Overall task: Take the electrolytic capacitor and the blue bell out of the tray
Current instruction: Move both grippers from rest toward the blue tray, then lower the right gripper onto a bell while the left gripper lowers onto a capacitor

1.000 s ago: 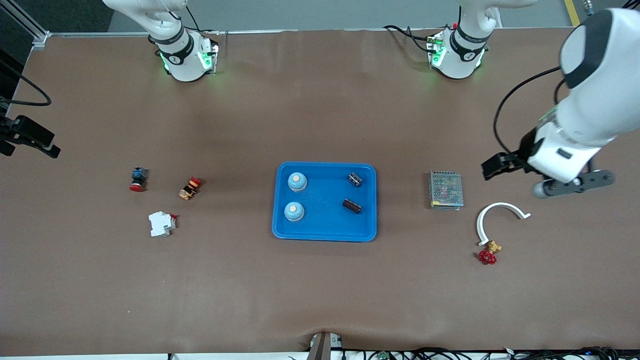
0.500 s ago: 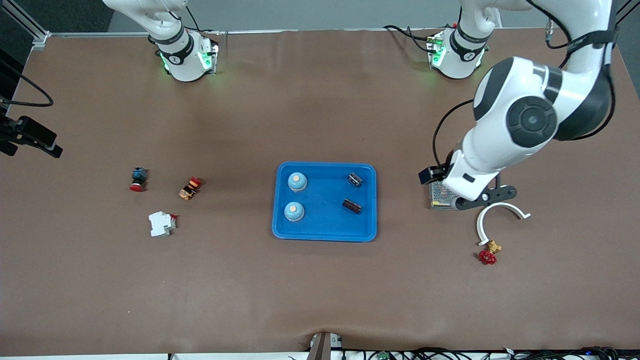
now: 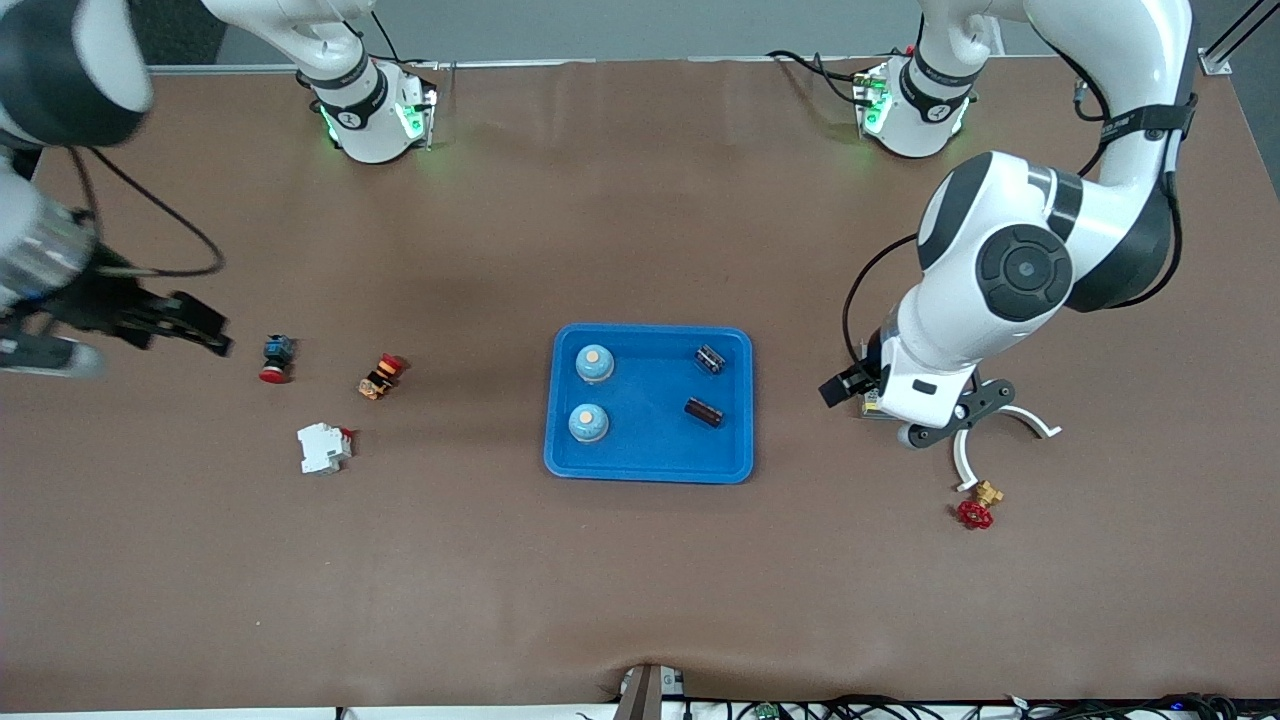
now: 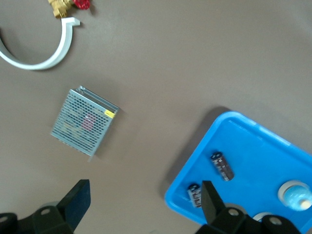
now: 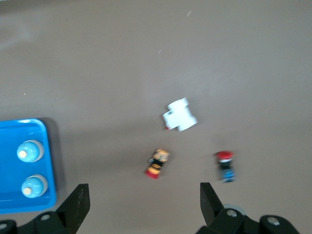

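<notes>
Table (image 3: pixel 640 580): brown mat is covering it edge to edge, with cables trailing along the edge nearest the front camera.
Left gripper (image 4: pixel 141 207): hanging over the metal mesh box (image 4: pixel 84 122), jaws spread apart, gripping nothing.
Right gripper (image 5: pixel 141 204): hovering near the right arm's end of the table, jaws apart, carrying nothing.
Blue tray (image 3: pixel 648 470): sitting mid-table.
Bells (image 3: pixel 594 364): two are resting in the tray along its edge toward the right arm.
Capacitors (image 3: pixel 703 411): two are lying along its edge toward the left arm.

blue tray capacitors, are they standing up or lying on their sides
Lying on their sides. Both dark cylindrical capacitors show their long bodies flat on the blue plastic tray, unlike the two upright light-blue bells beside them.
</notes>
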Robot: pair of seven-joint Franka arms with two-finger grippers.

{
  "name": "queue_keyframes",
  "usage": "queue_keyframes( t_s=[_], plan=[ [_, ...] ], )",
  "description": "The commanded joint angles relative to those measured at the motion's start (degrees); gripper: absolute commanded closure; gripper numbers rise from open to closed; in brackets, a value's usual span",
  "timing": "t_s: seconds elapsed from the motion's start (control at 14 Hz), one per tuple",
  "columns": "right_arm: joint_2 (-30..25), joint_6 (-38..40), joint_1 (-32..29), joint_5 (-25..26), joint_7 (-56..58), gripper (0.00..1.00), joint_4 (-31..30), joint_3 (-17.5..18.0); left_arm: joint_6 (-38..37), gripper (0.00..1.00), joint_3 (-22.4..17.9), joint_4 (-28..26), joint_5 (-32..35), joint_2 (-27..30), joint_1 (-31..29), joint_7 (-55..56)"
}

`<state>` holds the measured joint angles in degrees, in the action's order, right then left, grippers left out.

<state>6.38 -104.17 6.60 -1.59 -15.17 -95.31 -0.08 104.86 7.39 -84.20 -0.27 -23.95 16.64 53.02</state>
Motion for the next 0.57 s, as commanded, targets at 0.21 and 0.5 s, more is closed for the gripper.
queue_keyframes(
  t_s=[0.21,0.5],
  plan=[
    [10.3,-7.7,14.9,1.8,-22.6,0.00,1.0,-0.3,8.3,0.00,-0.3,4.1,0.5,-7.9,4.9,16.7],
    [15.8,-13.2,21.6,1.2,-27.9,0.00,1.1,-0.2,15.6,0.00,-0.3,4.2,0.5,-12.3,6.5,22.4]
  ],
)
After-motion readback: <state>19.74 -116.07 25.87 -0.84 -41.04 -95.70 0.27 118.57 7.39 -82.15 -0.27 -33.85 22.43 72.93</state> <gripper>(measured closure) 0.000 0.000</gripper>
